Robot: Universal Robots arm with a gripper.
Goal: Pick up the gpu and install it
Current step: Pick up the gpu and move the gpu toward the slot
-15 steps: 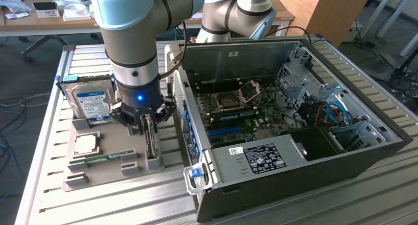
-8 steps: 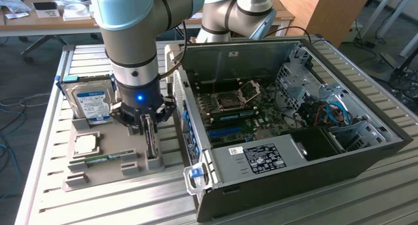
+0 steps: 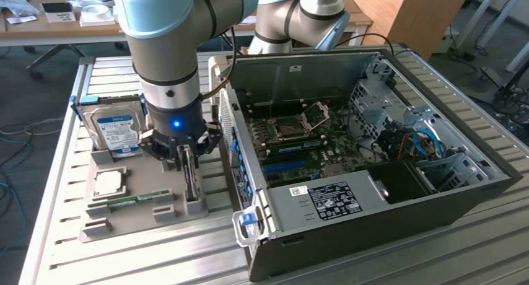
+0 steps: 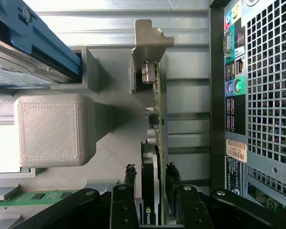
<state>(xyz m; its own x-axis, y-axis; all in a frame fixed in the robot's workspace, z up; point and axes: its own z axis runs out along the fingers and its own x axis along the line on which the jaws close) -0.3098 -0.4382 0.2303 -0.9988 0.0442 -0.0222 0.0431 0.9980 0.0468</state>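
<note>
The pick-up is in hand. The end effector (image 3: 188, 168) sits over the gpu (image 4: 157, 119), its fingers spread to either side and seemingly not yet pinching. The card stands on edge in the grey tray (image 3: 132, 176) on the desk (image 3: 49, 198), beside the open case (image 3: 372, 217). I'd say the grasp wants both fingers square on its faces.

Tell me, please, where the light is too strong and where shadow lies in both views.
Exterior view: light falls brightly on the slatted table, while the computer case is shadowed inside, darkest in its empty bay. Wrist view: the table glares, a patch beside the grey block is washed white, and the claw, standing on both sides of the gpu, is in shade.
</note>
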